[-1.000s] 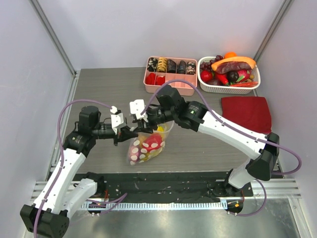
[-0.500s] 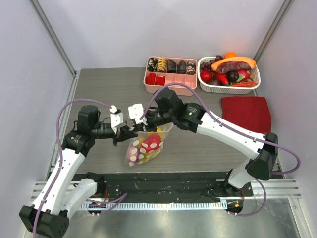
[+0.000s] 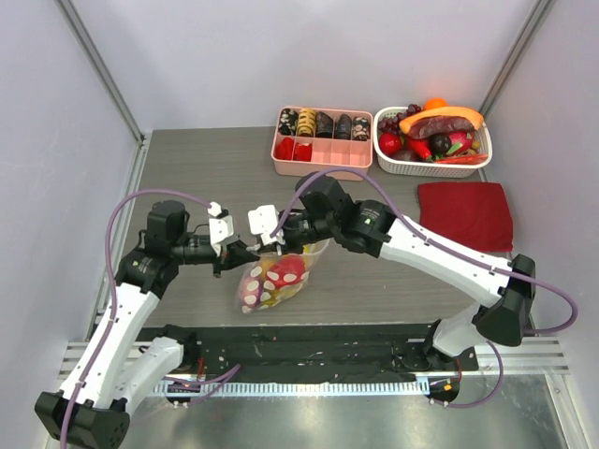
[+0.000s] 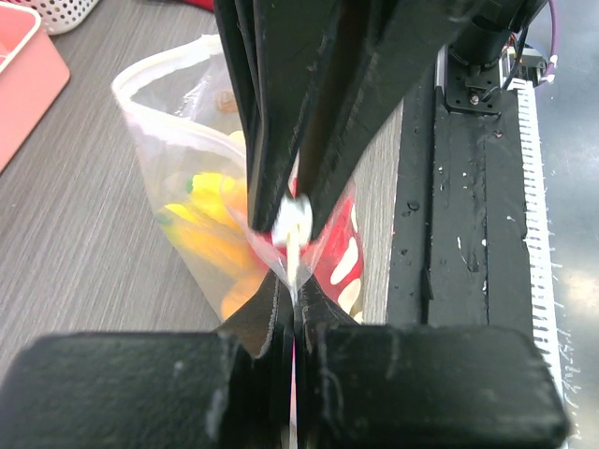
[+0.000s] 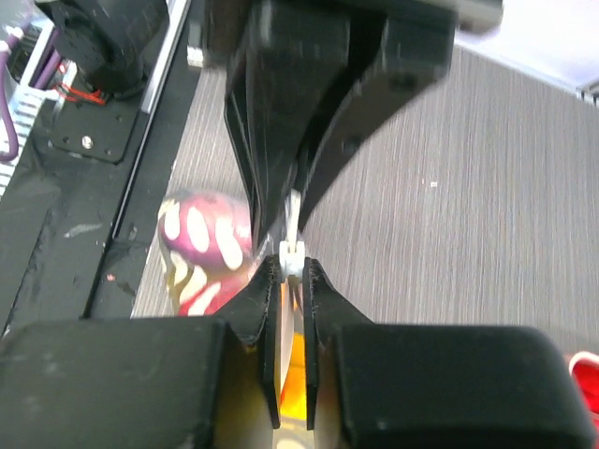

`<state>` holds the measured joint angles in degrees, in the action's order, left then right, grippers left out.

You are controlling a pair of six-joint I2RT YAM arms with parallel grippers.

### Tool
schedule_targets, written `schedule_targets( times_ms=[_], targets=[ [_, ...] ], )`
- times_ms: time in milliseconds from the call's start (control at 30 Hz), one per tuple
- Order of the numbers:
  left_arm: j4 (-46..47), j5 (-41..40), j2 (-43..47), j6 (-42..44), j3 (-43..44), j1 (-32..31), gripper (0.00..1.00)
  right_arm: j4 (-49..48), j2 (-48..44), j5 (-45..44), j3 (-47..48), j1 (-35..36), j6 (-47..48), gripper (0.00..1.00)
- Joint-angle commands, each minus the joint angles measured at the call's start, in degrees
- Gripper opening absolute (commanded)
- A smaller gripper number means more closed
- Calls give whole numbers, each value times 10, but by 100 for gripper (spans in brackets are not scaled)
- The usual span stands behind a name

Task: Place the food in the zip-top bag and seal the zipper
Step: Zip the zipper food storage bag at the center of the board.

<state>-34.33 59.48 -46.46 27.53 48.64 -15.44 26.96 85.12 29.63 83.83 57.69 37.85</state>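
While the left gripper (image 3: 245, 254) and right gripper (image 3: 271, 245) are each clamped tight on the mouth edge of the one zip-top bag (image 3: 271, 282) mid-table, banana bunch (image 4: 211, 220) and red pieces (image 3: 288, 268) inside, one red cloth (image 3: 465, 213) lies further right, with one pink tray (image 3: 323, 168) and one white basket (image 3: 432, 168) at the far edge.

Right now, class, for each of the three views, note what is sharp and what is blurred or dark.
Top external: even light, everything sharp, including the zip-top bag. Left wrist: the left gripper and the right gripper loom dark and blurred; the bag behind them is clearer. Right wrist: the table grain is sharp, the bag soft.
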Motion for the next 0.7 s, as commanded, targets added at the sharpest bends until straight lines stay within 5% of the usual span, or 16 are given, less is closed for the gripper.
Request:
schedule_targets(
  times_ms=[0, 667],
  targets=[
    [7, 10, 22, 8, 36, 1, 0, 52, -36, -47, -20, -20, 14, 1],
    [49, -43, 52, -68, 37, 1, 0, 193, -123, -59, -110, -170, 93, 1]
  ],
)
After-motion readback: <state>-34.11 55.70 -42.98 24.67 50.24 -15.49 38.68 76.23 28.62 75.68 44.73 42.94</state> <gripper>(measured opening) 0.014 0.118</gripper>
